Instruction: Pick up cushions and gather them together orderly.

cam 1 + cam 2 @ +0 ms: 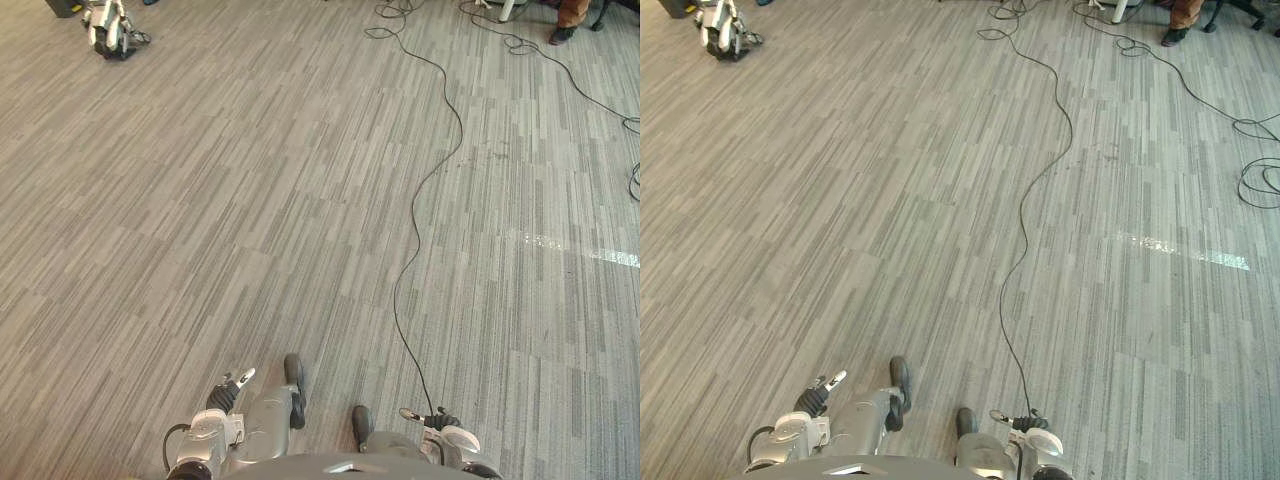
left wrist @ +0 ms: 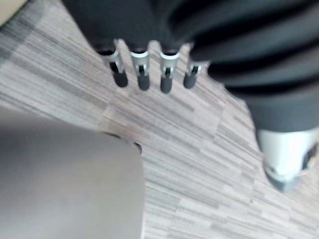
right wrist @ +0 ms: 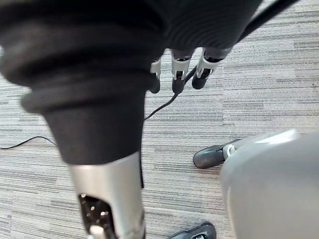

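No cushion lies on the stretch of grey striped carpet (image 1: 250, 200) ahead of me. My left hand (image 1: 228, 392) hangs low at the bottom left, and in the left wrist view its fingers (image 2: 142, 74) are straight over bare carpet, holding nothing. My right hand (image 1: 432, 420) hangs at the bottom right. Its fingers (image 3: 177, 74) are relaxed and also hold nothing. A pale beige patch (image 2: 10, 10) shows at the corner of the left wrist view; I cannot tell what it is.
A small white and black machine (image 1: 110, 28) stands on the carpet at the far left. Loose black cables (image 1: 520, 45) lie at the far right, beside a person's brown shoe (image 1: 563, 34) and a white furniture leg (image 1: 508, 10).
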